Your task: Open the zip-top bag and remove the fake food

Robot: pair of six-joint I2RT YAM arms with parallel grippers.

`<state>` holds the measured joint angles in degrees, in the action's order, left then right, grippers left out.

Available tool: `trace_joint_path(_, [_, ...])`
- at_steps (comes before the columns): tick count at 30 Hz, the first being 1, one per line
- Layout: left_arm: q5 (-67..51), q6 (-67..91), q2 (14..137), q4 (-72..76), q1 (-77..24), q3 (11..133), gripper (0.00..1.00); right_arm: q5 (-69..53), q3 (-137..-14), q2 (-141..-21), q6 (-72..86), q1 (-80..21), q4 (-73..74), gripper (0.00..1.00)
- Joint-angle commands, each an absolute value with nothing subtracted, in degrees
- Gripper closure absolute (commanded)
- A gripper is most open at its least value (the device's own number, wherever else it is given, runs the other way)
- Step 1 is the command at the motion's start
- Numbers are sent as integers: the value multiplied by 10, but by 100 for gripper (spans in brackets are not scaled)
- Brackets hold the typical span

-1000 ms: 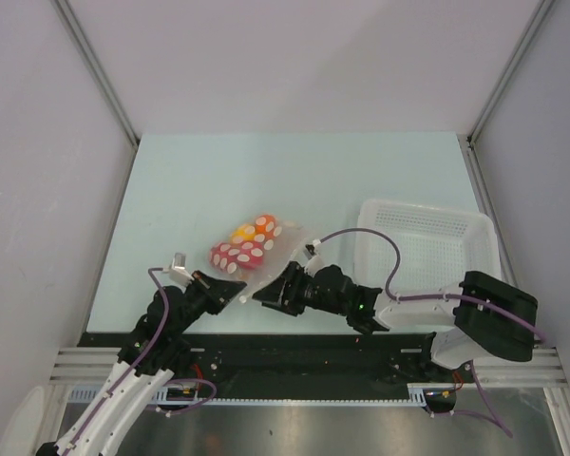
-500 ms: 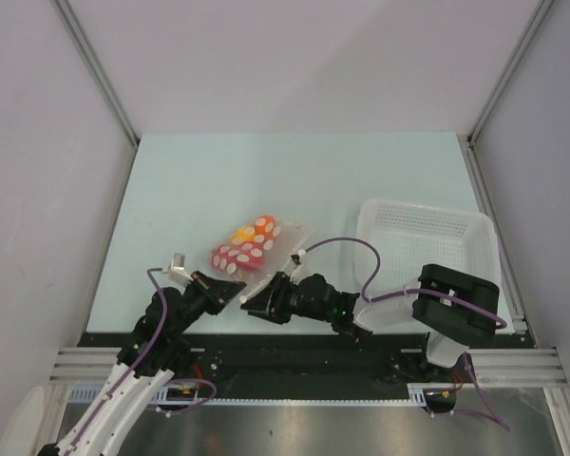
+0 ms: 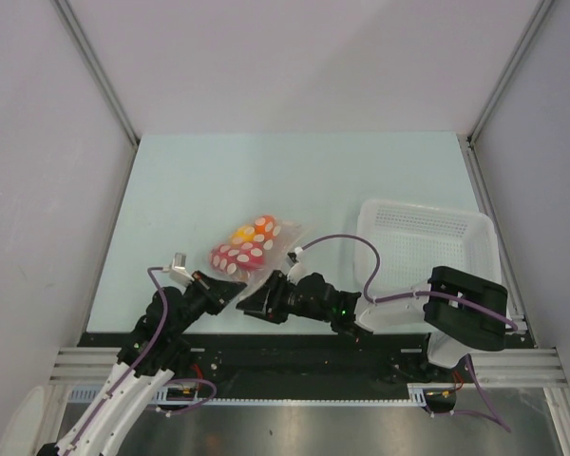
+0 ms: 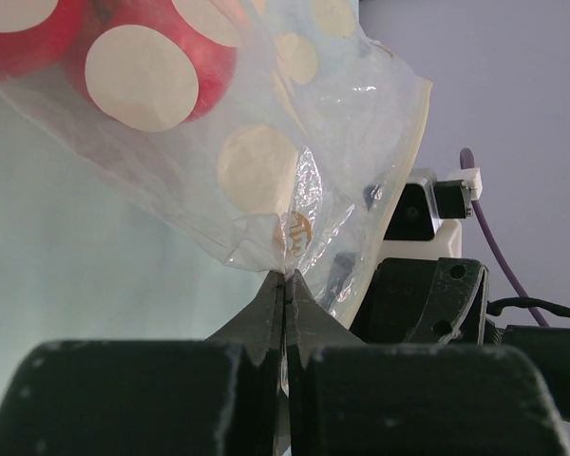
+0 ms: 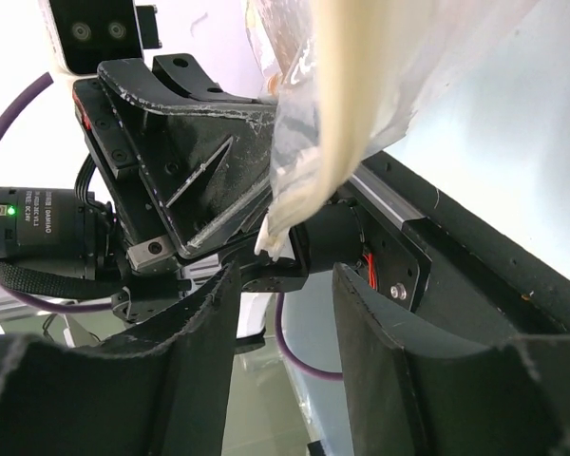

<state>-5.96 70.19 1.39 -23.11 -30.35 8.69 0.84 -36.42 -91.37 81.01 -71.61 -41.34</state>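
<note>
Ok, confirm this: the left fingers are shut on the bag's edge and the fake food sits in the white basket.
No: the left fingers are shut on the edge of the zip-top bag, but the fake food sits inside that bag, not the white basket; see the top external view.

Top view, my read of the enclosure. Pale mint table top point(image 3: 218, 180), matte, under soft, even light. 3 plain grey-white panels box it in: back wall point(image 3: 304, 57), left wall point(image 3: 38, 190), right wall point(image 3: 551, 190). 2 aluminium posts mark the back corners, left post point(image 3: 95, 66) and right post point(image 3: 513, 66). Along the near edge I see a black strip point(image 3: 104, 338), then ribbed aluminium rails point(image 3: 81, 361), then a brushed metal sheet point(image 3: 313, 427).
</note>
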Motion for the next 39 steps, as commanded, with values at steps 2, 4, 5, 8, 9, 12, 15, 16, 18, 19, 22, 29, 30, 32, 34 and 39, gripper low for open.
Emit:
trace_joint_path(2, [-76,694,14,-207,-302,96,100,25,-388,-901,812,-705,-417,55])
trace_joint_path(4, [-76,694,10,-207,-301,96,100,24,-388,-903,813,-701,-417,57])
trace_joint_path(5, [-76,694,7,-209,-302,96,100,25,-388,-904,816,-699,-417,58])
trace_joint_path(8, [-78,695,2,-208,-301,92,100,20,-387,-912,823,-695,-431,61])
trace_joint_path(9, [-79,695,1,-208,-302,91,100,20,-386,-914,825,-696,-436,63])
trace_joint_path(12, [-79,693,2,-214,-301,87,100,17,-390,-922,831,-693,-442,65])
trace_joint_path(15, [-83,696,2,-210,-302,83,100,11,-395,-933,837,-693,-453,69])
trace_joint_path(16, [-83,697,-13,-209,-302,82,100,11,-395,-934,839,-693,-458,71])
trace_joint_path(18, [-84,695,-12,-209,-301,83,100,11,-394,-938,843,-692,-461,79])
trace_joint_path(19, [-84,694,-12,-210,-301,84,100,11,-393,-938,845,-691,-463,81])
trace_joint_path(22, [-84,690,-15,-218,-302,89,100,17,-386,-931,844,-688,-459,96])
trace_joint_path(29, [-99,697,-68,-218,-301,73,100,23,-331,-890,844,-662,-459,100])
trace_joint_path(30, [-103,700,-81,-218,-301,69,100,19,-324,-887,843,-653,-459,100])
trace_joint_path(32, [-106,689,-71,-214,-302,75,100,17,-306,-873,844,-646,-461,100])
trace_joint_path(34, [-111,686,-69,-210,-301,81,100,9,-294,-866,844,-631,-466,100])
trace_joint_path(39, [-110,687,-73,-214,-302,89,100,-25,-285,-852,831,-606,-473,100])
